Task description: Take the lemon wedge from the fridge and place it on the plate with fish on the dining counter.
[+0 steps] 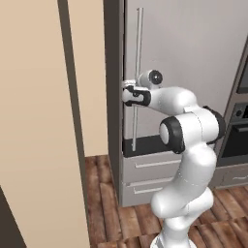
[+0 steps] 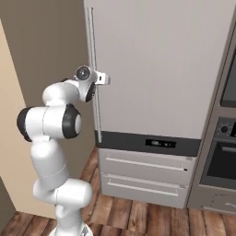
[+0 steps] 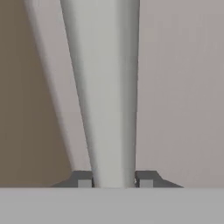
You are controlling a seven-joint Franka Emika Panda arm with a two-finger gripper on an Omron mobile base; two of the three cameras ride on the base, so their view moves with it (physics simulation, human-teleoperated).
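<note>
The fridge (image 2: 156, 69) stands shut, a tall grey metal front with a dark band (image 2: 147, 142) across it and two drawer fronts (image 2: 145, 177) below. Its long bar handle (image 2: 94, 55) runs straight up and down along the door's left edge, its long axis vertical, reaching from near the door's top down to the dark band.

The end effector (image 1: 128, 91) is at the handle about midway up, the arm reaching level across to it. In the hand view the bar (image 3: 107, 87) passes between the two dark fingertips (image 3: 84, 180), one on each side and both pressed against it: the jaws are closed on the handle, partly narrowed to its width.

An oven front (image 2: 221, 161) sits to the fridge's right, a beige wall panel (image 1: 38, 121) stands to its left, and the floor (image 2: 138, 216) is wood planks.
</note>
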